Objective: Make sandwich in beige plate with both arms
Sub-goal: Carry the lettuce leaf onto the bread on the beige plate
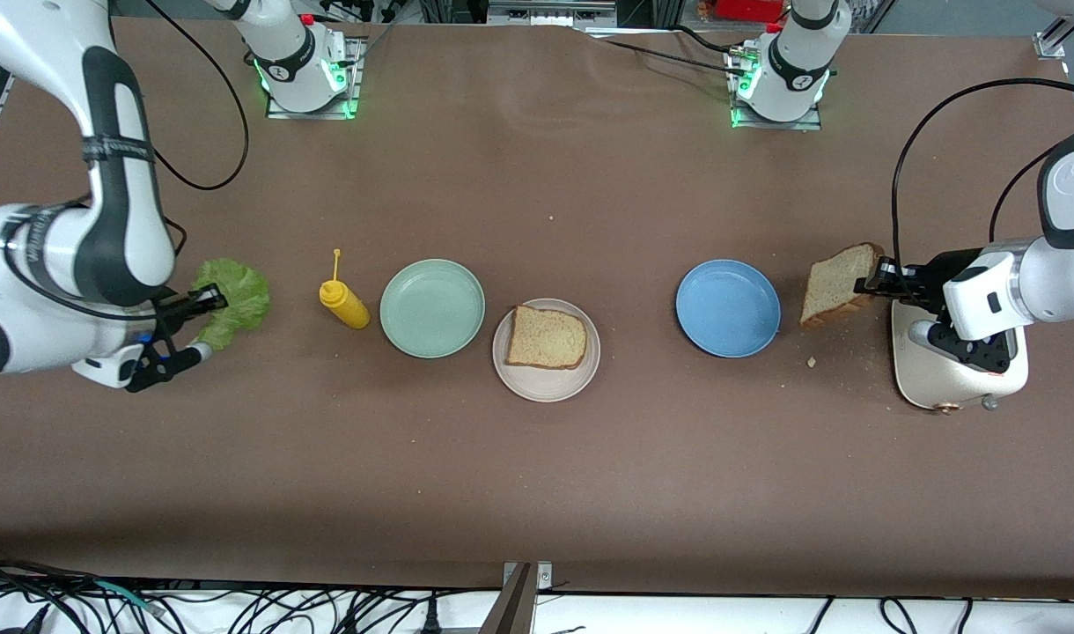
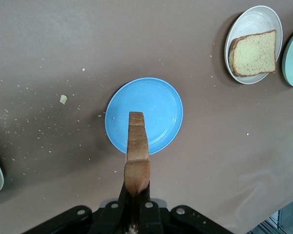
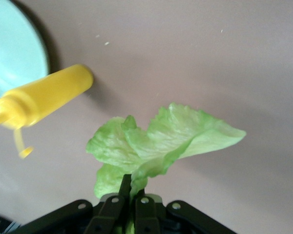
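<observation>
One slice of tan bread [image 1: 546, 338] lies flat on the beige plate [image 1: 546, 383] in the middle of the table. My left gripper [image 1: 873, 286] is shut on a second bread slice [image 1: 834, 284], held on edge in the air between the blue plate [image 1: 727, 307] and the toaster [image 1: 959, 380]. In the left wrist view that slice [image 2: 136, 151] sticks out edge-on over the blue plate [image 2: 158, 102]. My right gripper [image 1: 209, 302] is shut on a ruffled green lettuce leaf [image 1: 236, 301] at the right arm's end of the table; the leaf [image 3: 156, 144] fans out from the jaws.
A yellow squeeze bottle [image 1: 343, 302] lies between the lettuce and the mint green plate [image 1: 432, 307]. A cream toaster stands under the left arm's wrist. Crumbs [image 1: 812, 361] dot the table near the toaster. Cables run along the table's near edge.
</observation>
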Controlling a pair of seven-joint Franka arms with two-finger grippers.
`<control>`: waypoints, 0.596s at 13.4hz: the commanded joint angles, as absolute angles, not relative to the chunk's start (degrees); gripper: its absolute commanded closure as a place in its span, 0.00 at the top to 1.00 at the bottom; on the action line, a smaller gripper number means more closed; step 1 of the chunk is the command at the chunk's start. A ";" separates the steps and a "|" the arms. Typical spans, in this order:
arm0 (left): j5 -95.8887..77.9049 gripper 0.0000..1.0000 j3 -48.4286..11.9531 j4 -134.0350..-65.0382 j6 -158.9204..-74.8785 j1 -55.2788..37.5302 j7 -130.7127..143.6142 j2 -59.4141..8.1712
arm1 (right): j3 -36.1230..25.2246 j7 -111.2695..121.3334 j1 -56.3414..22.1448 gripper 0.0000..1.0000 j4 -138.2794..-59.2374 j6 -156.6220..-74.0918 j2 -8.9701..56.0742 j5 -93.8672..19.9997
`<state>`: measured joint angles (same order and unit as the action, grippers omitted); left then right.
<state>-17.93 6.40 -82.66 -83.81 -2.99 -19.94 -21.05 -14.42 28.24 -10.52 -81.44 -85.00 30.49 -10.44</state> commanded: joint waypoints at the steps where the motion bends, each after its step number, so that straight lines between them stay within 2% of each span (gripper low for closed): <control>1: -20.39 0.00 6.68 -81.56 -82.71 -2.99 -17.06 -21.45 | -14.15 24.10 -10.81 0.00 -76.30 -76.15 28.75 -10.02; 4: -23.82 0.00 6.68 -81.65 -82.71 -2.81 -13.63 -21.45 | -13.71 15.94 -14.22 0.00 -74.18 -74.71 27.51 -10.72; 8: -23.91 0.00 6.68 -81.65 -82.71 -3.07 -12.31 -21.45 | -13.62 7.85 -18.19 0.00 -74.18 -75.14 26.63 -17.83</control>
